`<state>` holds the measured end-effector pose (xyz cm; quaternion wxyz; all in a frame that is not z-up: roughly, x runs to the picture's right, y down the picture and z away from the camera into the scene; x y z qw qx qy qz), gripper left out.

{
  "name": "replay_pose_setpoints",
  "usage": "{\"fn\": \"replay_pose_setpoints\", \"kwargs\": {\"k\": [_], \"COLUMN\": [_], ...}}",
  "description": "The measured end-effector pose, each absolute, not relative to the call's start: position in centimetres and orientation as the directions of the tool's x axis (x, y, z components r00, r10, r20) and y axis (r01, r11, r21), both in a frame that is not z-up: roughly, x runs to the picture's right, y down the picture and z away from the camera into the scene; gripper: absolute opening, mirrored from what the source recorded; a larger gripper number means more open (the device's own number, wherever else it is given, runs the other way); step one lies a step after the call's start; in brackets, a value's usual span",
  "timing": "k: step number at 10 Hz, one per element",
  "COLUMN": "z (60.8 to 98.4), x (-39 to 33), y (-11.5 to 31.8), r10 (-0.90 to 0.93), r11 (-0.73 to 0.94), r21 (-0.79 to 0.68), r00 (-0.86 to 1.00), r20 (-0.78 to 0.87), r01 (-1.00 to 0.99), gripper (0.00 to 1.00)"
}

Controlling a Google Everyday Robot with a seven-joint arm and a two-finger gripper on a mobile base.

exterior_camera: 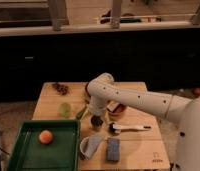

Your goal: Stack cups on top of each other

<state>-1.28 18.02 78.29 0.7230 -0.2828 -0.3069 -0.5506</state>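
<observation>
Plainly, no stacking has been achieved yet. Nearest, at the left, a green tray (pixel 23 150) is seen with an orange fruit (pixel 45 136) in it. To its right on the tabletop (pixel 143 150), a white mug (pixel 90 146) and a blue sponge (pixel 112 149) are laid side by side. A little farther off, a white-handled brush (pixel 129 128) is placed to the right. Just left of its head the grey cup (pixel 96 122) is found upright, with the gripper (pixel 96 116) positioned directly over it at the end of the white arm (pixel 138 100). The jaws are spread, not closed on the rim. Farther and to the left, well apart from it, the green cup (pixel 65 109) is set alone. Behind the arm a brown bowl (pixel 118 108) is partly covered. The grasp of the grey cup is judged to be the step in hand. The lift, the carry across and the nesting are all left to be done.
</observation>
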Motion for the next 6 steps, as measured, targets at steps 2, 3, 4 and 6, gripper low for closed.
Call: {"fn": "replay_pose_setpoints", "kwargs": {"k": [2, 3, 4, 6], "z": [78.8, 79.3, 79.5, 79.9], "x": [-1.1, -0.9, -0.8, -0.4], "y": [18.1, 18.0, 17.9, 18.0], "r10": [-0.608, -0.590, -0.584, -0.568], "r11": [0.224, 0.205, 0.197, 0.178], "r21": [-0.073, -0.075, -0.076, -0.075], "r00": [0.198, 0.184, 0.179, 0.165], "r20": [0.769, 0.786, 0.792, 0.806], "r01": [0.972, 0.976, 0.978, 0.981], "gripper": [0.80, 0.80, 0.80, 0.74]}}
